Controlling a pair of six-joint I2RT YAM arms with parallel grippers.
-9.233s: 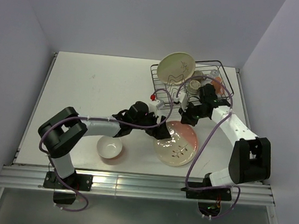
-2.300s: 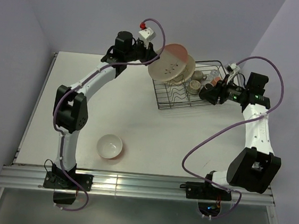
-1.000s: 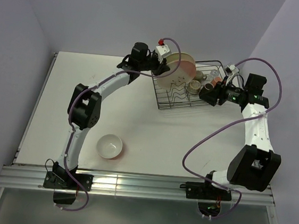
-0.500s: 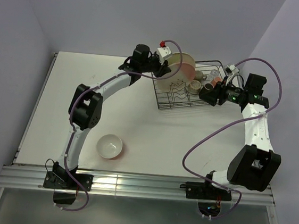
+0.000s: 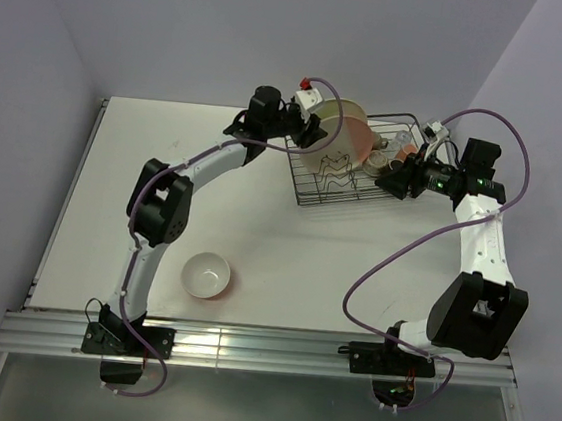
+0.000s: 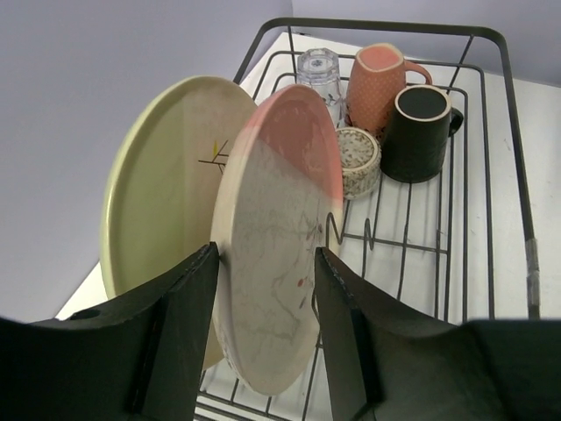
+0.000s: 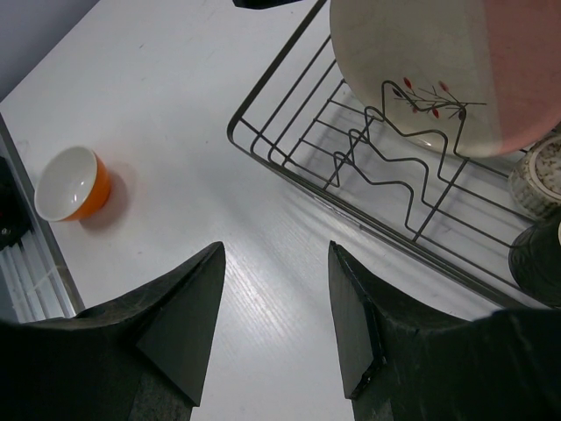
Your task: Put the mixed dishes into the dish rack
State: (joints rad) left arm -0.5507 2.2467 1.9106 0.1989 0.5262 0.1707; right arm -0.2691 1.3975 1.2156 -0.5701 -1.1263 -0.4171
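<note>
- White bowl [image 5: 205, 275] stands on the worktop [image 5: 184, 135] near its front edge, left of the middle, well apart from the dish rack [image 6: 394, 25] at the far right corner.
- Left gripper [image 6: 266, 254] is at the rack's left end, fingers spread apart, one on each side of the cream-and-pink plate [image 6: 280, 202].
- This plate stands on edge in the wavy dividers [image 7: 386, 167], leaning right, just beside the cream plate [image 6: 153, 202].
- Clear glass [image 6: 317, 72], pink mug [image 6: 377, 83], speckled small cup [image 6: 358, 162] and dark cup [image 6: 419, 132] stand close together in the rack's right part.
- Right gripper [image 7: 276, 248] hovers over the rack's right side, fingers apart and free.
</note>
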